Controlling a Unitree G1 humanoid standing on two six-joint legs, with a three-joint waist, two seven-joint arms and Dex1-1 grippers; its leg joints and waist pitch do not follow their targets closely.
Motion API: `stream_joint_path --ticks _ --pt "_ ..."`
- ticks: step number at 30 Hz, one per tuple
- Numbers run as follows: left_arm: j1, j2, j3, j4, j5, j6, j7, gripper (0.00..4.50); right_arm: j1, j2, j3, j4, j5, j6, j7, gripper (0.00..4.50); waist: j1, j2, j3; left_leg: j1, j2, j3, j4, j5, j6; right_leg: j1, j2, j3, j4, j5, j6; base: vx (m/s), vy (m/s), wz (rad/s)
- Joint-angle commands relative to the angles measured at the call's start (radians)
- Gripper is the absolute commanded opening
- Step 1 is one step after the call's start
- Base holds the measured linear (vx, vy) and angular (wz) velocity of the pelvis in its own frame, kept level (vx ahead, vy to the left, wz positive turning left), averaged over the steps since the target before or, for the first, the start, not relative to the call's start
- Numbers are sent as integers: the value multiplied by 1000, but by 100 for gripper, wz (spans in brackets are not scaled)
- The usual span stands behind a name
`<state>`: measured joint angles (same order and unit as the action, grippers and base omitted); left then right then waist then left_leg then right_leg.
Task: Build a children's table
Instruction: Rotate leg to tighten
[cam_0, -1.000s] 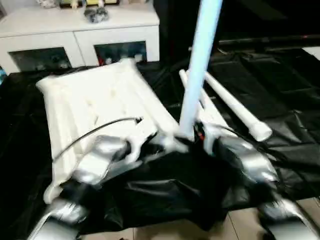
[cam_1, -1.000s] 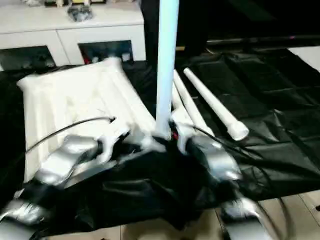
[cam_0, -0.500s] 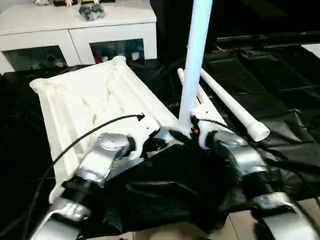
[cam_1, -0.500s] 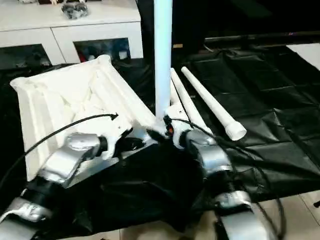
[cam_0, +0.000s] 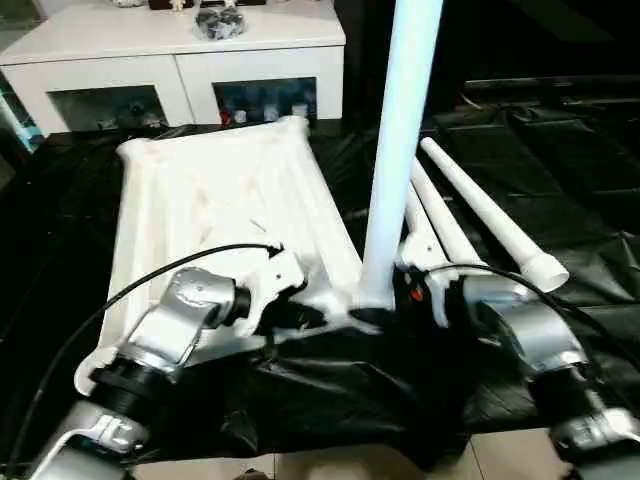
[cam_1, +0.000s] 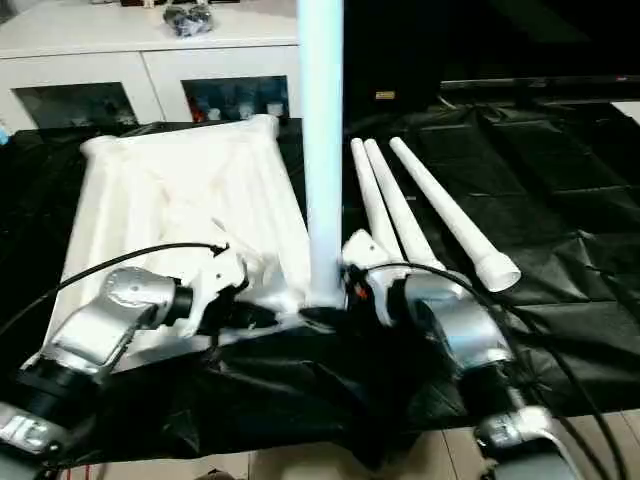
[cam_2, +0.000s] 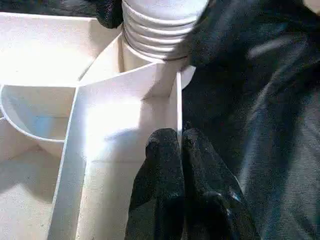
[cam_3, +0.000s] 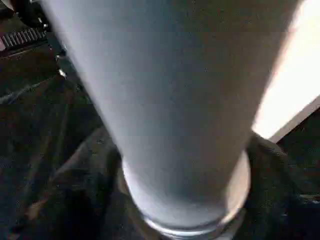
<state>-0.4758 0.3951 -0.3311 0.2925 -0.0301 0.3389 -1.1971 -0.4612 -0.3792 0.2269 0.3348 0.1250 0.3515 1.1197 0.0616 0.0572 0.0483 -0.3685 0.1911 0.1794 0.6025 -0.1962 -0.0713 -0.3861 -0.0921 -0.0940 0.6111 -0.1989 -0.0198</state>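
The white tabletop (cam_0: 200, 190) lies upside down on a black sheet, ribbed underside up. One white leg (cam_0: 400, 130) stands upright in its near right corner socket (cam_2: 150, 45). My right gripper (cam_0: 385, 305) is at that leg's base, with black fingers (cam_2: 215, 40) on either side of the ribbed end, shut on it. The leg (cam_3: 165, 100) looms close in the right wrist view. My left gripper (cam_2: 179, 145) is shut on the tabletop's thin rim wall just beside the socket. Three more legs (cam_1: 440, 210) lie side by side to the right of the tabletop.
A white cabinet with glass doors (cam_0: 180, 50) stands behind the black sheet (cam_0: 560, 170). Cables (cam_0: 150, 280) run along both silver forearms. A strip of light floor (cam_0: 500, 460) shows at the near edge of the sheet.
The whole picture has shifted, so the camera moved. Both grippers keep their holds, and the leg still stands in the corner socket.
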Motion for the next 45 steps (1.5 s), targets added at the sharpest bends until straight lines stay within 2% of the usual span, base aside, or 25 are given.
stream_joint_path --ticks 1,5,9,12,13,14,15,16,18,19,20,22,23,25,26,28,29,30,33,37,39,40,41,43,45 --pt "-5 -19 -43 -51 -41 -14 -49 0 5 12 40 -46 24 15 28 312 -5 -3 -66 7 42 -14 -72 -155 76 50 -58 54 -65 -109 -242 0 0 0" --pt "-4 -17 -42 -52 -41 -14 -57 0 21 12 54 -73 23 35 38 287 -3 -2 -66 7 41 -14 -70 -134 86 50 -57 53 -64 -98 -244 0 0 0" --pt "-2 -25 -34 -48 -38 -13 -40 0 27 26 59 -73 17 43 21 279 -4 -3 -65 8 42 -14 -72 -155 78 48 -57 53 -68 -130 -240 0 0 0" --pt "-13 -53 -8 -24 -31 -8 30 0 20 77 44 -19 -14 36 -82 277 -8 -3 -62 8 40 -14 -74 -172 63 46 -58 53 -72 -168 -231 0 0 0" --pt "-23 -77 10 -7 -26 1 82 0 3 117 26 40 -40 22 -175 277 -10 -4 -62 10 39 -15 -74 -183 55 47 -58 53 -75 -195 -222 0 0 0" --pt "-23 -77 10 -7 -26 1 83 0 3 117 26 40 -40 22 -176 277 -15 -3 -58 10 38 -14 -76 -199 45 43 -59 53 -79 -225 -219 0 0 0" --pt "-34 -98 23 8 -18 7 128 0 -16 157 3 97 -60 11 -269 276 -20 -5 -58 10 37 -16 -77 -210 29 43 -60 52 -81 -260 -210 0 0 0" --pt "-34 -98 23 8 -18 7 128 0 -16 157 3 97 -60 11 -269 276 -23 -5 -58 10 36 -17 -79 -219 25 44 -59 51 -83 -275 -205 0 0 0" --pt "-55 -134 31 37 8 11 205 0 -55 228 -43 192 -66 8 -411 274 -32 -6 -57 9 37 -18 -79 -225 23 43 -60 53 -86 -286 -194 0 0 0" --pt "-62 -148 32 45 14 17 233 0 -70 253 -59 225 -64 7 -455 274 -41 -4 -56 3 33 -21 -81 -232 20 47 -59 49 -85 -306 -189 0 0 0" --pt "-62 -148 32 45 14 17 233 0 -70 253 -59 225 -64 7 -455 274 -42 -4 -57 7 34 -21 -80 -240 19 44 -60 49 -89 -325 -180 0 0 0" --pt "-79 -187 35 61 32 38 303 0 -112 308 -93 311 -68 -2 -561 274 -45 -3 -59 8 35 -20 -78 -228 25 43 -61 52 -88 -295 -187 0 0 0" --pt "-79 -187 35 61 32 38 303 0 -112 308 -93 311 -68 -2 -561 274 -52 -3 -58 4 34 -20 -79 -223 28 43 -59 50 -87 -281 -195 0 0 0" --pt "-92 -229 41 71 49 59 365 0 -146 343 -97 378 -87 -32 -614 274 -57 -1 -60 3 34 -21 -77 -209 30 45 -59 49 -82 -247 -205 0 0 0" --pt "-93 -240 41 70 50 64 375 0 -152 353 -99 392 -84 -42 -607 330 -60 -2 -61 1 34 -20 -76 -210 34 47 -59 48 -81 -238 -209 0 0 0" --pt "-88 -249 34 64 50 63 373 0 -158 360 -102 400 -81 -52 -596 344 -60 -3 -63 0 33 -20 -75 -198 49 49 -60 49 -81 -219 -212 0 0 0" --pt "-86 -249 29 64 49 57 367 0 -163 362 -102 406 -79 -56 -583 350 -57 -6 -65 1 34 -18 -72 -181 61 49 -60 50 -79 -194 -220 0 0 0" --pt "-85 -248 27 64 48 55 365 0 -164 361 -101 408 -79 -59 -576 364 -57 -6 -64 -3 35 -19 -73 -162 70 51 -59 49 -75 -165 -227 0 0 0" --pt "-68 -227 13 47 40 33 321 0 -160 340 -82 388 -81 -86 -522 389 -56 -5 -65 0 36 -18 -72 -156 80 50 -59 49 -73 -144 -236 0 0 0" --pt "-48 -195 4 22 28 17 253 0 -142 295 -52 337 -80 -97 -418 389 -55 -5 -66 0 36 -17 -69 -152 98 53 -60 50 -70 -117 -248 0 0 0" --pt "-37 -164 -5 8 21 -4 197 0 -111 242 -15 268 -76 -102 -309 389 -50 -5 -67 0 37 -15 -67 -128 113 52 -58 51 -66 -76 -255 0 0 0" --pt "-37 -164 -5 8 21 -4 197 0 -111 242 -15 268 -76 -102 -309 389 -48 -2 -67 1 37 -16 -67 -128 113 52 -57 50 -65 -72 -257 0 0 0" --pt "-36 -160 -5 7 20 -5 191 0 -107 234 -12 258 -74 -100 -296 389 -48 -3 -67 2 38 -15 -68 -132 114 53 -57 50 -65 -72 -259 0 0 0" --pt "-29 -122 -9 -1 6 -22 126 0 -66 157 17 168 -54 -87 -170 389 -41 -3 -65 6 39 -15 -69 -156 110 52 -57 50 -69 -105 -256 0 0 0" --pt "-25 -95 -12 -5 -2 -30 74 0 -37 99 36 109 -43 -84 -76 389 -26 -4 -63 7 42 -13 -70 -167 109 49 -56 52 -72 -132 -245 0 0 0"
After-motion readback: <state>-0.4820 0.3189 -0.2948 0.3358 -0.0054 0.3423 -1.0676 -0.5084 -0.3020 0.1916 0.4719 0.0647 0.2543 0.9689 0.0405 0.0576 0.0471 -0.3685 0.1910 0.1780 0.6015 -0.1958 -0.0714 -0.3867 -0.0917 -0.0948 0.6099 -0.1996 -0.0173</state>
